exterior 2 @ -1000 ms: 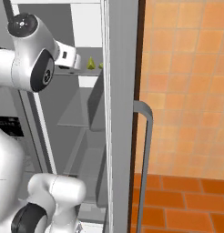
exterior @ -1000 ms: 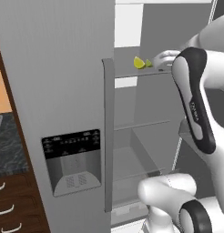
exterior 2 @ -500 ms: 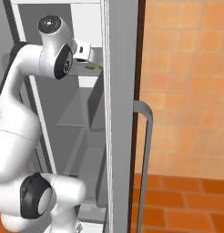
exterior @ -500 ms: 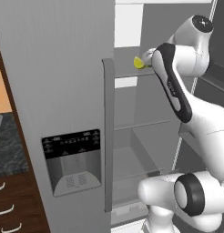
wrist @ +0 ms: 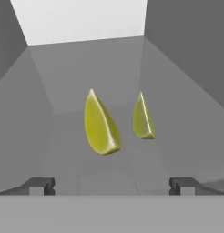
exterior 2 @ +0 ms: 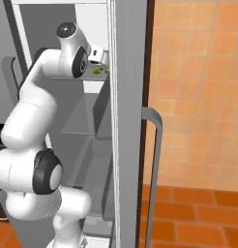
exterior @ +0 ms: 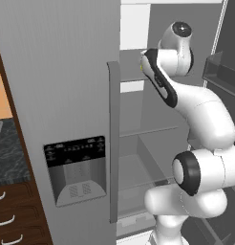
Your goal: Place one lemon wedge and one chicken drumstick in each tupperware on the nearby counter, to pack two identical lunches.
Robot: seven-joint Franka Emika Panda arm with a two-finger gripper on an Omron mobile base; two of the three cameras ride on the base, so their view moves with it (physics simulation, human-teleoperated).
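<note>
Two yellow-green lemon wedges lie on a grey fridge shelf. In the hand view the nearer lemon wedge (wrist: 101,125) is straight ahead, and the second lemon wedge (wrist: 143,118) lies a little to its right and farther back. My gripper (wrist: 111,186) is open, short of both wedges, and its dark fingertips (wrist: 38,185) stand wide apart with nothing between them. The right base view shows the lemon wedges (exterior 2: 98,70) on the upper shelf just below my hand. The counter (exterior: 9,155) lies at the far left. The chicken drumstick and the tupperware are out of view.
The closed grey fridge door (exterior: 67,95) with its dispenser panel (exterior: 75,170) stands left of the open compartment. The other door (exterior 2: 128,121), with a grey handle (exterior 2: 152,160), hangs open on the right. An orange tiled wall (exterior 2: 198,87) is beyond it. Dark drawers (exterior: 7,215) sit under the counter.
My arm has swung up and reached deeper into the fridge, toward the upper shelf with the wedges. It now covers them in the left base view. The gripper stays open.
</note>
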